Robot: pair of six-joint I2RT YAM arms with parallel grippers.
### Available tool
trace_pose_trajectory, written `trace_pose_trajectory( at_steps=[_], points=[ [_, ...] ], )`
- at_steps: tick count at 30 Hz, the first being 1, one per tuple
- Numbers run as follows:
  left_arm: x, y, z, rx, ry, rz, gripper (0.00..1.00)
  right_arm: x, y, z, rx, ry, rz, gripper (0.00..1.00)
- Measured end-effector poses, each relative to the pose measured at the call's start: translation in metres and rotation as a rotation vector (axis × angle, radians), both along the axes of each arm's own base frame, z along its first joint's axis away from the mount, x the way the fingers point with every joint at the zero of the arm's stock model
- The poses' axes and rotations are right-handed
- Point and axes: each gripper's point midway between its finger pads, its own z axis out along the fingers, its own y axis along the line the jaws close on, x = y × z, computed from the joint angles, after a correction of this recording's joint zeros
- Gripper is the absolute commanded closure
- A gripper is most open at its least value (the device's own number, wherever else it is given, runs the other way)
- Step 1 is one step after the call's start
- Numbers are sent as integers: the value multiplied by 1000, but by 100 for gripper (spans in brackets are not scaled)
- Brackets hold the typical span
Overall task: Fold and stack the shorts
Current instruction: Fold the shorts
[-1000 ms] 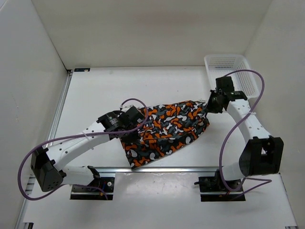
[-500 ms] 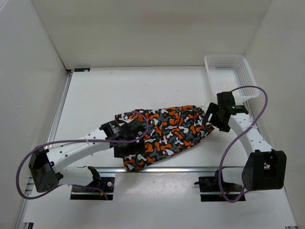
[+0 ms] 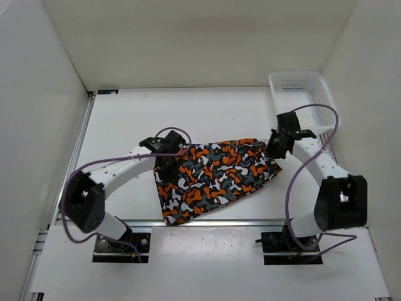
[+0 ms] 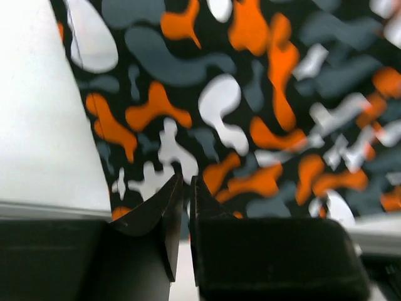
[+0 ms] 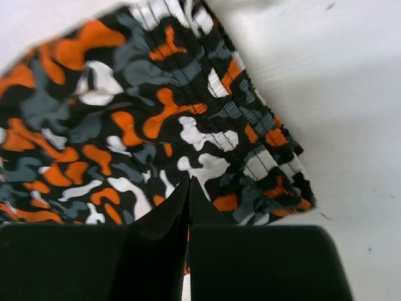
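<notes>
Left gripper [image 4: 185, 183]: jaws nearly shut, empty, above left part of shorts [image 3: 219, 175].
Right gripper [image 5: 189, 183]: jaws shut, empty, above waistband [image 5: 250, 119] end.
Shorts: you've got them spread flat beneath both.

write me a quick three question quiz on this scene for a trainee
1. True or false: the orange, black, grey and white camouflage fabric shorts lie inside the white plastic mesh basket.
2. Which arm's gripper is at the shorts' gathered elastic waistband? A) left B) right
3. Which corner of the white table holds the basket?
Key: 1 false, they lie on the table; 2 B, the right gripper; 3 far right.
</notes>
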Motion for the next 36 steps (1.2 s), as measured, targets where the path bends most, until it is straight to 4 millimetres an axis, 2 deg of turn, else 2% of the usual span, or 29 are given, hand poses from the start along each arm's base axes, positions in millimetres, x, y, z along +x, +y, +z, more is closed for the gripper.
trace_pose_trajectory(
  at_steps=[5,8,12,16,21,22,23,26,28,29,32,34,36],
  points=[
    [12,0,-44,68,97,5,79,-9,9,-52,23,147,30,100],
    [20,1,-62,91,146,6,83,-16,10,-71,30,203,32,100],
    [44,12,-84,103,206,51,83,-29,12,-88,51,249,17,100],
    [72,20,-85,82,232,82,83,-39,21,-94,63,273,14,100],
    [121,36,-83,58,192,120,83,-51,54,-93,76,284,95,100],
    [131,41,-82,57,180,130,83,-56,62,-92,74,292,122,93],
    [140,46,-82,57,169,137,82,-60,70,-89,68,302,147,78],
    [163,64,-75,77,121,146,72,-54,81,-69,16,259,190,12],
    [171,72,-66,94,94,143,64,-37,74,-44,-31,164,175,10],
    [174,73,-60,100,78,136,61,-27,67,-28,-46,107,157,12],
    [178,76,-40,114,34,121,60,-2,42,14,-61,-29,89,16],
    [180,79,-26,114,3,120,60,5,27,20,-62,-52,54,16],
    [180,86,-17,115,-17,130,60,5,15,9,-59,-19,38,9]
  ],
)
